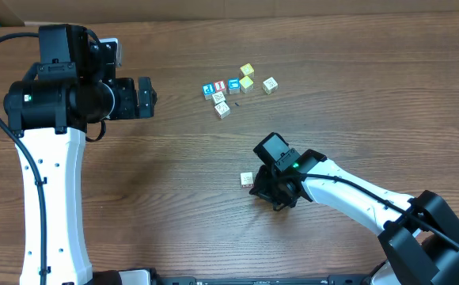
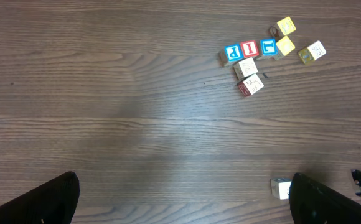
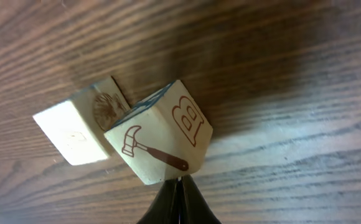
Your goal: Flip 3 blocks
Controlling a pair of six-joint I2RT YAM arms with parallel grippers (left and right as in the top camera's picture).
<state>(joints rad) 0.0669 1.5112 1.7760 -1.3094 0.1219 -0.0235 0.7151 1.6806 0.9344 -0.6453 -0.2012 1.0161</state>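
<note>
Two pale wooden blocks lie close together by my right gripper [image 3: 179, 182]. One block [image 3: 159, 140] shows a brown hammer and a letter B, has a bluish face on top, and stands tipped on an edge. The shut fingertips touch its lower corner and hold nothing. The other block [image 3: 68, 134] sits against its left side, also visible from overhead [image 1: 247, 180] and in the left wrist view [image 2: 281, 187]. From overhead the right gripper [image 1: 258, 188] covers the tipped block. My left gripper [image 1: 149, 96] hangs open and empty at the far left [image 2: 183, 208].
A cluster of several blocks [image 1: 233, 87] lies at the table's far middle: blue P [image 2: 232, 53], red I [image 2: 249, 48], blue L [image 2: 268, 46], two yellow cubes [image 2: 285, 36] and pale ones [image 2: 248, 76]. Bare wood [image 1: 174, 182] spreads between the arms.
</note>
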